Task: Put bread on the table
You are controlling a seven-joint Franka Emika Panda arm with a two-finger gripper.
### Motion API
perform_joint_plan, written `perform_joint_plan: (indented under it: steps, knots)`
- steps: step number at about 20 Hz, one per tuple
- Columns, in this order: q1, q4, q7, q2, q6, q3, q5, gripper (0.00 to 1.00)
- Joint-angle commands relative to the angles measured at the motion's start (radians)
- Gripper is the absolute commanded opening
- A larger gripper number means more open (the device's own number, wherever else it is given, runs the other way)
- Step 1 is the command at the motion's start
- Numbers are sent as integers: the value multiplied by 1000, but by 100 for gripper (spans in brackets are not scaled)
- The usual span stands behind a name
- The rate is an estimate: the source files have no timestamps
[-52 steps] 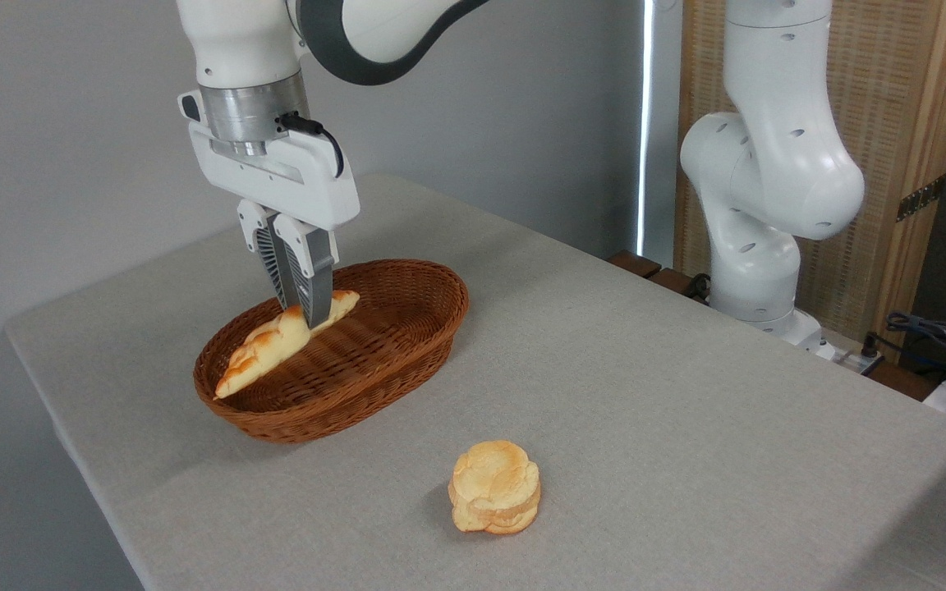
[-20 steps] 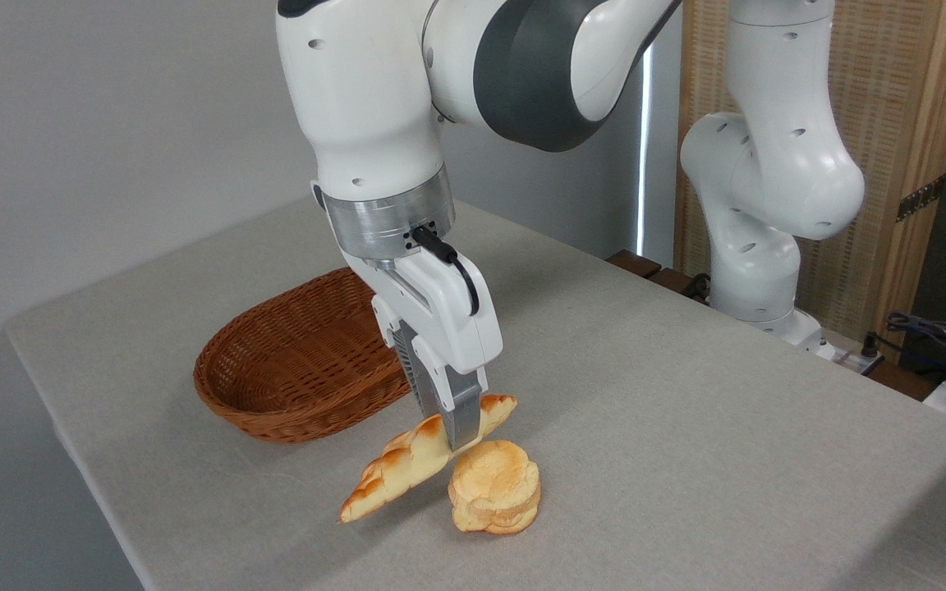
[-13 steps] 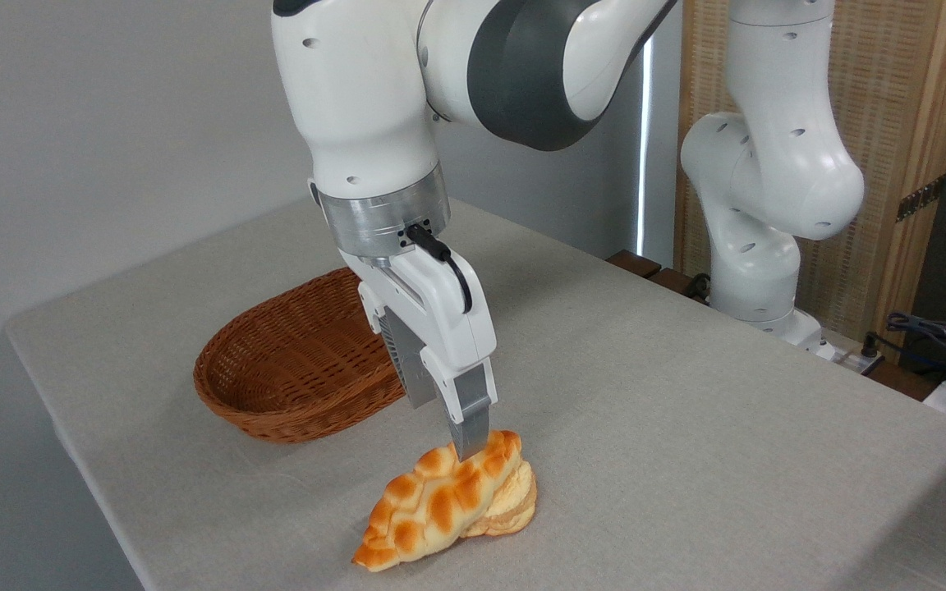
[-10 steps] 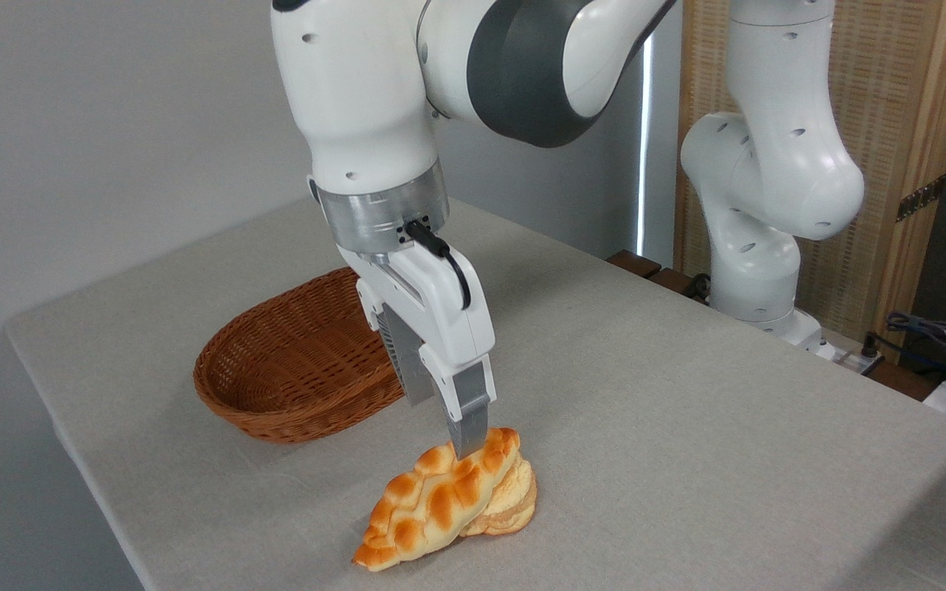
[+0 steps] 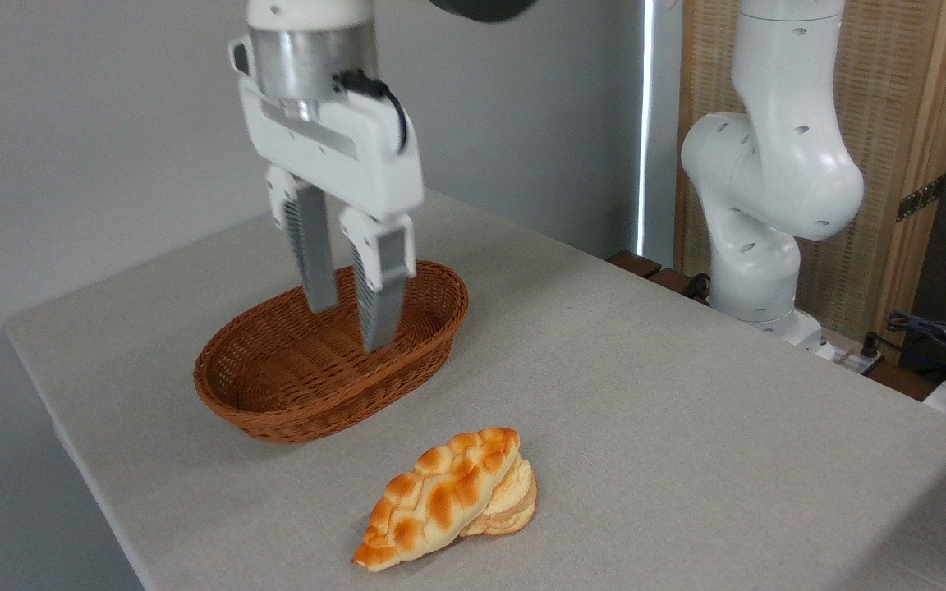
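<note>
Golden braided bread point(image 5: 438, 498) lies on the grey table point(image 5: 686, 410), well below the gripper point(image 5: 350, 324) and nearer the camera, leaning over a pale round bun point(image 5: 514, 501) and touching it; the gripper hangs above the brown wicker basket point(image 5: 309, 402), its two fingers spread apart with nothing between them; the basket holds nothing.
</note>
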Motion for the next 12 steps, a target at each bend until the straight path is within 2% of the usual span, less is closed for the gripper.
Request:
perform_joint_plan:
  steps: [1,3,12]
  knots:
    - [-3,42,-97,4,-10,-40,10,100]
    - [-2,42,-130,5,-9,-51,12,100]
    - [1,41,-122,18,-18,-43,5,100]
